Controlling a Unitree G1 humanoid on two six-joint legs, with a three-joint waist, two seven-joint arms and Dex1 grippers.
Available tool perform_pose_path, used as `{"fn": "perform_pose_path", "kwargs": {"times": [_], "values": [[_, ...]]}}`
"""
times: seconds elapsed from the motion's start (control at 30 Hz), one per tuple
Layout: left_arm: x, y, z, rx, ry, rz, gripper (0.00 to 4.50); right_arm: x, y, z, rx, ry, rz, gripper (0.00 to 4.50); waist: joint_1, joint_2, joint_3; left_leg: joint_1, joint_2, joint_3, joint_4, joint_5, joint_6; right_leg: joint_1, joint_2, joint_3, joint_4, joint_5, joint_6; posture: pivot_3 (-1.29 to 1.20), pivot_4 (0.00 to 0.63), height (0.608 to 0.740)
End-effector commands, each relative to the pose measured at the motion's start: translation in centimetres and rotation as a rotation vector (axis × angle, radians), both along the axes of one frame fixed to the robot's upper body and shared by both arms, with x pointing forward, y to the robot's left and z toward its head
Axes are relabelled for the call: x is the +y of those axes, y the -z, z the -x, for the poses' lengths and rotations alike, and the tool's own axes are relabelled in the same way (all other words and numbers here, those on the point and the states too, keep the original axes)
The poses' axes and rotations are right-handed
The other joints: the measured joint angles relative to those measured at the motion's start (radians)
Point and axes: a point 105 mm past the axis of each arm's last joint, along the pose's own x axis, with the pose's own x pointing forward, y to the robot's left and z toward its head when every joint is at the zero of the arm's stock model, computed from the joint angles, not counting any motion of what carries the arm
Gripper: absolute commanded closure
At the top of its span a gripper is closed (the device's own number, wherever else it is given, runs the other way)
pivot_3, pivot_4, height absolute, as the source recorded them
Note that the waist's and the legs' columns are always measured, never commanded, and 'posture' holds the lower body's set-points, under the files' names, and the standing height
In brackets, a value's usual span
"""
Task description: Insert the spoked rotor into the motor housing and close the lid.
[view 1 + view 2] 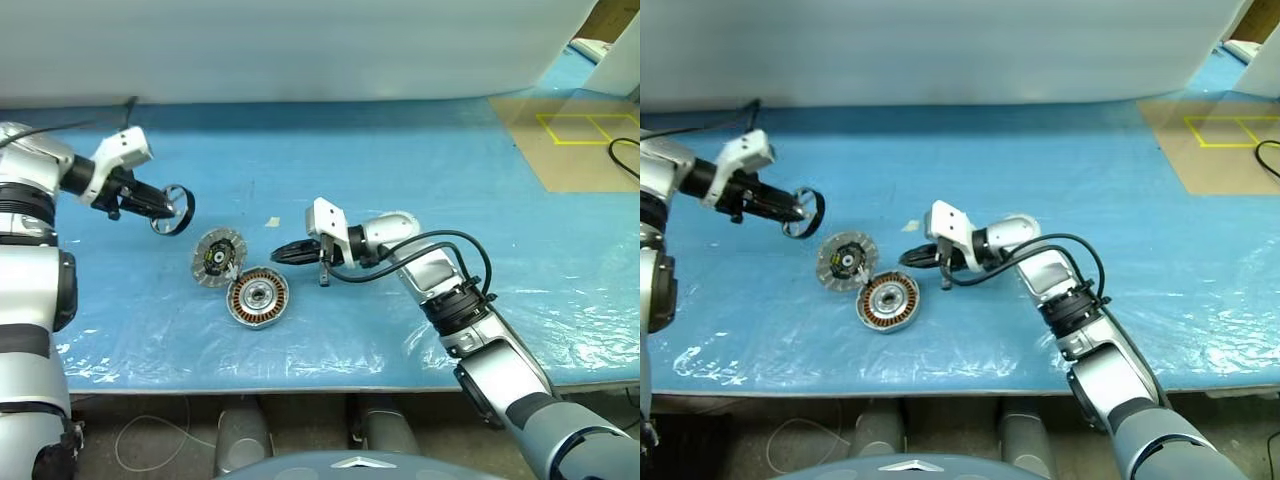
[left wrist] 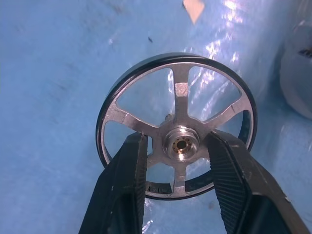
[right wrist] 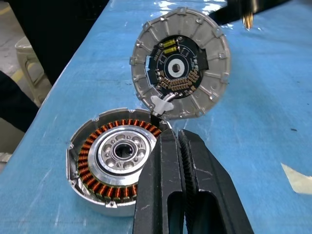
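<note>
Evidently readied for insertion, the spoked rotor (image 2: 176, 127) hangs pinched in the left hand (image 1: 160, 205) up-left of the open motor housing (image 1: 258, 297), well apart from the pressed-together right hand (image 1: 290, 252), lid (image 1: 218, 257) just beside.

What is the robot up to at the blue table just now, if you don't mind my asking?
It is assembling a small motor. The left gripper holds the spoked rotor by its hub, raised above the blue table and off to the side of the other parts. The motor housing lies open on the table, copper windings showing, with the lid beside it, segmented face up. The right gripper is shut and empty, near the housing. The rotor is not yet in.
</note>
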Motion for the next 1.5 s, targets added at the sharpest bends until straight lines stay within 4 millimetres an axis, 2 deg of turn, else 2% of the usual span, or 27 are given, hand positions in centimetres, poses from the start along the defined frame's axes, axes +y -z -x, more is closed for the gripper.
{"fn": "perform_pose_path", "kwargs": {"times": [0.03, 0.13, 0.27, 0.4, 0.53, 0.63, 0.9, 1.03, 1.2, 1.5], "values": [[-0.2, -3.4, 1.5, -0.120, 0.050, 0.098, 2.95, -0.6, -1.3, 0.7, -0.031, -0.018, -0.056, 4.50, -0.002, 0.001, 0.000, 0.000, 0.000, 0.000, 0.000, -0.001, -0.001, -0.001, 0.000, 0.001, 0.000, 0.000, 0.000, 0.00, 0.150, 0.740], [-1.7, -4.7, 3.9, -0.128, 0.128, 0.189, 2.95, -1.2, -1.2, 0.9, -0.029, -0.022, -0.056, 4.50, -0.001, 0.002, 0.001, -0.001, 0.001, 0.001, -0.001, -0.001, -0.002, -0.003, 0.001, 0.000, 0.000, 0.001, 0.002, 0.00, 0.150, 0.740], [-4.2, -5.3, 6.7, -0.088, 0.223, 0.280, 2.95, -1.6, -0.9, 1.0, -0.035, -0.028, -0.050, 4.50, 0.001, 0.002, 0.001, -0.004, 0.002, 0.001, -0.001, -0.001, -0.002, -0.004, 0.001, -0.002, 0.000, 0.000, 0.001, 0.00, 0.150, 0.740], [-6.5, -5.3, 8.7, -0.066, 0.278, 0.326, 2.95, -1.5, -0.8, 1.1, -0.041, -0.033, -0.055, 4.50, -0.002, 0.002, 0.001, -0.004, 0.002, 0.001, 0.002, -0.001, -0.002, -0.004, 0.000, -0.001, 0.002, 0.000, -0.001, 0.00, 0.150, 0.740], [-8.4, -5.4, 9.8, -0.083, 0.293, 0.365, 2.95, -1.6, -0.8, 1.2, -0.046, -0.029, -0.065, 4.50, -0.004, 0.002, 0.001, -0.003, 0.002, 0.001, 0.003, -0.001, -0.002, -0.004, 0.000, -0.001, 0.004, -0.001, -0.001, 0.00, 0.150, 0.740], [-9.4, -4.6, 10.3, -0.089, 0.282, 0.383, 2.95, -1.7, -0.7, 1.2, -0.048, -0.018, -0.072, 4.50, -0.005, 0.002, 0.001, -0.002, 0.001, 0.001, 0.004, -0.001, -0.002, -0.004, 0.000, 0.000, 0.005, -0.001, -0.001, 0.00, 0.150, 0.740], [-12.6, -0.5, 12.4, -0.092, 0.228, 0.501, 2.95, -2.4, 0.0, 1.6, -0.024, -0.016, -0.078, 4.50, -0.005, 0.002, 0.001, -0.005, 0.001, 0.000, 0.007, -0.001, -0.002, -0.004, 0.000, 0.000, 0.006, -0.001, -0.001, 0.00, 0.150, 0.740], [-13.0, 1.6, 13.2, -0.086, 0.171, 0.501, 2.95, -2.6, -0.2, 1.5, -0.030, -0.021, -0.085, 4.50, -0.008, 0.002, 0.001, -0.004, 0.001, 0.000, 0.009, -0.001, -0.002, -0.004, 0.000, 0.001, 0.010, -0.001, -0.001, 0.00, 0.150, 0.740], [-12.2, 4.3, 13.7, -0.106, 0.072, 0.486, 2.95, -2.7, 0.1, 1.6, -0.033, -0.027, -0.085, 4.50, -0.017, 0.002, 0.001, -0.003, 0.001, 0.001, 0.009, -0.001, -0.001, -0.003, 0.000, 0.003, 0.011, -0.001, -0.001, 0.00, 0.150, 0.740], [-11.4, 6.3, 13.2, -0.161, -0.026, 0.510, 2.95, -3.2, 0.6, 2.0, -0.028, -0.054, -0.076, 4.50, -0.025, 0.002, 0.001, -0.001, 0.001, 0.001, 0.010, 0.000, 0.000, -0.003, 0.000, 0.003, 0.010, -0.001, -0.001, 0.00, 0.150, 0.740]]}}
